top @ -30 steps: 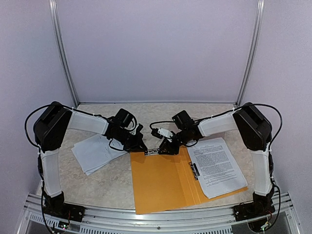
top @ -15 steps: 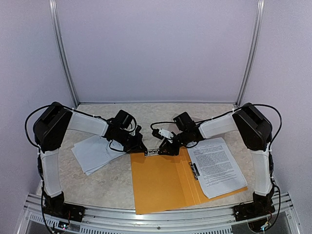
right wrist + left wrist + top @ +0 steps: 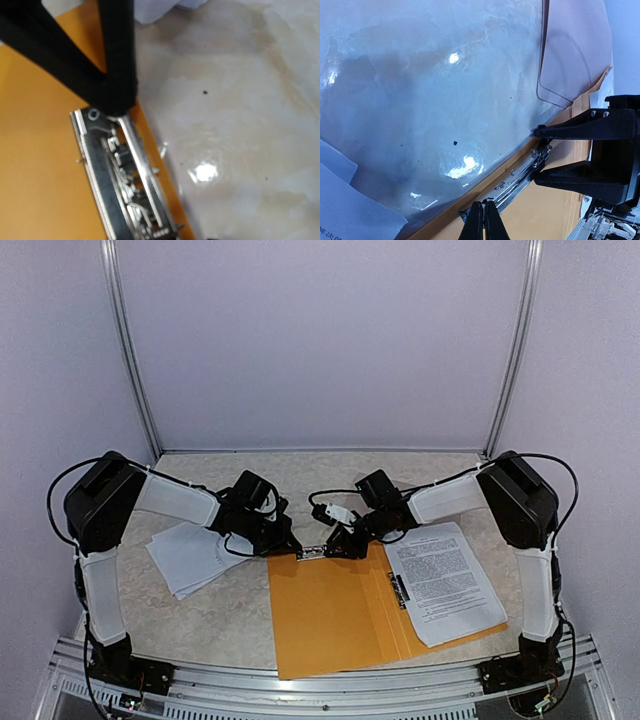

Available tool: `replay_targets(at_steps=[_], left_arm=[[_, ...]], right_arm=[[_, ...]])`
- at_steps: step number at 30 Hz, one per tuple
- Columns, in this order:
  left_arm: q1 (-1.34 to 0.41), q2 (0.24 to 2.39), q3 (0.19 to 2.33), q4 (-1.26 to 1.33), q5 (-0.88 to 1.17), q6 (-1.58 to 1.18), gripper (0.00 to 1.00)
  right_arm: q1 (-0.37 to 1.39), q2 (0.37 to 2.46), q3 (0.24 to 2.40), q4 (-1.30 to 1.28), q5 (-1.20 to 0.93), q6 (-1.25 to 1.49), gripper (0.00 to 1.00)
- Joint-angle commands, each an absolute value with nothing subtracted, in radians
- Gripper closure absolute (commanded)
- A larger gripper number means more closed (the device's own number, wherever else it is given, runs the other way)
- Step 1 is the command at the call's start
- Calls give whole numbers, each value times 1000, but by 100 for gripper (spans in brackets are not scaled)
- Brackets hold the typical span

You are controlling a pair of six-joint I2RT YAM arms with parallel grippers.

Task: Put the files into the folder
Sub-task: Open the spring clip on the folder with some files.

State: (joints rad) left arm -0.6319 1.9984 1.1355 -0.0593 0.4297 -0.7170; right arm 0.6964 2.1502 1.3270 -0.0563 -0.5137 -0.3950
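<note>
A marbled beige tabletop [image 3: 330,472] fills the enclosure floor, backed by plain pale walls [image 3: 320,340]. Two metal corner posts [image 3: 130,350] rise behind it; an aluminium rail [image 3: 330,690] edges the front.

Metal clip [image 3: 127,175] blurred, perhaps cropped below

Printed sheet [image 3: 444,581] on the open folder [image 3: 330,612]: you see dense black text, too small to read.
Loose sheets [image 3: 190,555] at left: faint print, illegible.
Brands, numbers, signs: none readable.
</note>
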Motion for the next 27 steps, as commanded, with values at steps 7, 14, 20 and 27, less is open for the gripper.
replay_targets(at_steps=[7,14,20,27], left_arm=[[-660,2053,1051,-155,381,-730,100],[-672,2069,1029,-174,367,-730,100],[-703,2054,1025,-184,358,-731,100],[-724,2059,1018,-198,365,-733,100]], right_arm=[[696,2218,1296,-131,-420,-366,94],[696,2222,1297,-140,-402,-357,96],[697,2246,1313,-158,-355,-319,99],[696,2250,1314,-158,-327,-290,100]])
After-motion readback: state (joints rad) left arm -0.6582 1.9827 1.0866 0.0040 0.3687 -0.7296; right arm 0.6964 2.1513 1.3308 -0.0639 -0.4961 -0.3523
